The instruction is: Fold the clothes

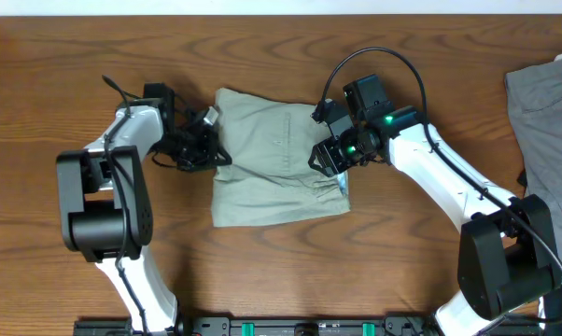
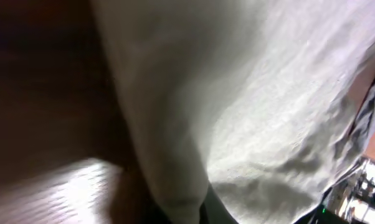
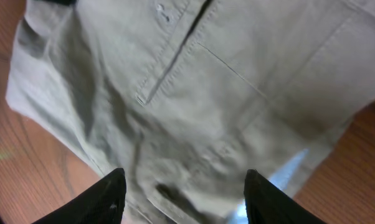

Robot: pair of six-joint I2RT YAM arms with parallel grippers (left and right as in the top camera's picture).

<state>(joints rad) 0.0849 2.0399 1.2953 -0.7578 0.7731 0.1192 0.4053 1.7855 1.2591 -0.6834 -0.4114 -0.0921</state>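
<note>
Wooden table (image 1: 38, 56), folded shorts (image 1: 267, 159), grey garment (image 1: 547, 121) cropped

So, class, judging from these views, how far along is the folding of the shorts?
Done: the shorts already lie as a compact, roughly square bundle. In hand: left gripper is shut at its left edge, right gripper open over its right edge. Left: perhaps one more fold or tidying.

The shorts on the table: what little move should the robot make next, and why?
Probably drag the shorts to the left with the left gripper: the right one's jaws stand open astride the cloth's edge, while the left gripper is shut on the left edge.
</note>
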